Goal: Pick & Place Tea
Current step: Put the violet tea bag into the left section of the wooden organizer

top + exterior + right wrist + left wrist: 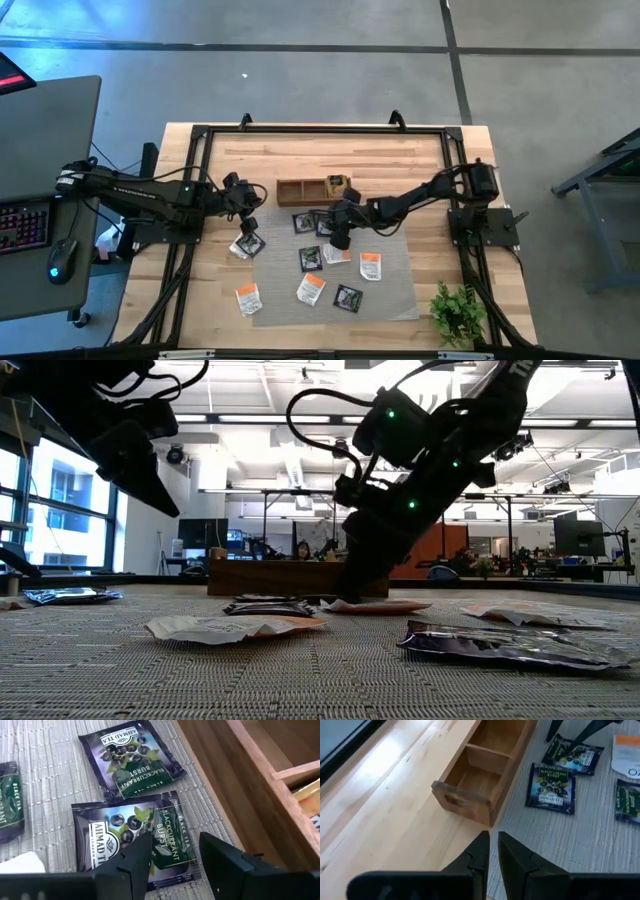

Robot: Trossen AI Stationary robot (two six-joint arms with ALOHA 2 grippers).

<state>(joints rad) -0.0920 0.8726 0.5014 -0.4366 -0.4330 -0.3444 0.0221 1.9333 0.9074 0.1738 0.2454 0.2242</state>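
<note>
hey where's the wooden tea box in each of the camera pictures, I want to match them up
High view: wooden box, upper middle of the table, just beyond the grey mat.
Low view: a low brown bar behind the sachets, centre-left.
Left wrist view: upper centre, two empty compartments showing.
Right wrist view: right side, beside two black sachets.
Shared landmark: the mat edge running along the box.

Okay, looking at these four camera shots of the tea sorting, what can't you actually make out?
- Wooden box: what lies in its right compartment is too small in the high view and cut off by the edge in the right wrist view.
- Left hand: the left wrist view does not show whether anything is pinched between its fingers.
- Blackcurrant sachet under the open right hand: its lower part is hidden by the fingers.
- White-and-orange sachets: print too small to read.
</note>
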